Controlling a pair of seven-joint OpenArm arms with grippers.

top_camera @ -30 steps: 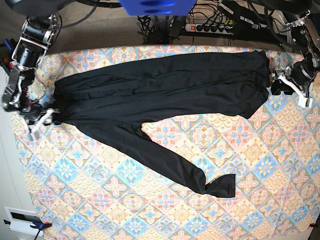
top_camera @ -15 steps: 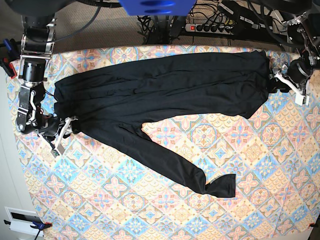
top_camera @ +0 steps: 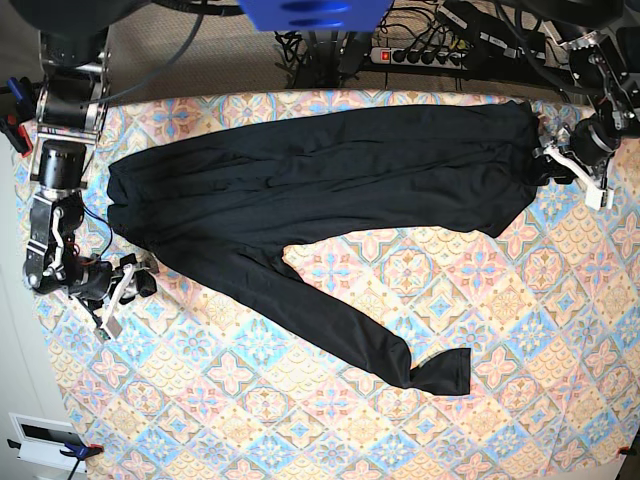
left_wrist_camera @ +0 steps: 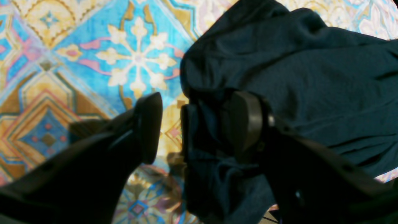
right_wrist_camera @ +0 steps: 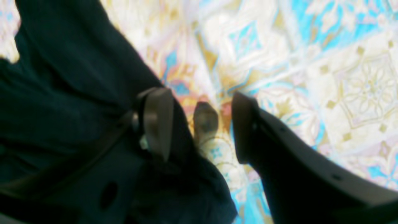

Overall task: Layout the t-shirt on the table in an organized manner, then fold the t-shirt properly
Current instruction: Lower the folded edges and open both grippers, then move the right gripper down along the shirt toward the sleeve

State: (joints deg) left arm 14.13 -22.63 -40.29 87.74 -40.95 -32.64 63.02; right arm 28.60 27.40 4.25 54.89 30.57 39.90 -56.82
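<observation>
Right gripper [top_camera: 128, 283] lower along the frame's left edge than a second ago, jaws apart, holding nothing.
Left gripper [top_camera: 566, 163], upper right, jaws spread astride the t-shirt [top_camera: 320, 190] edge, has barely moved; the shirt lies unchanged across the table [top_camera: 300, 420].

Beyond the far edge of my work surface, there is a tangle of dark cables [top_camera: 300, 45]. A blue panel [top_camera: 312, 12] hangs at the top centre. A white box [top_camera: 45, 440] sits bottom left.
</observation>
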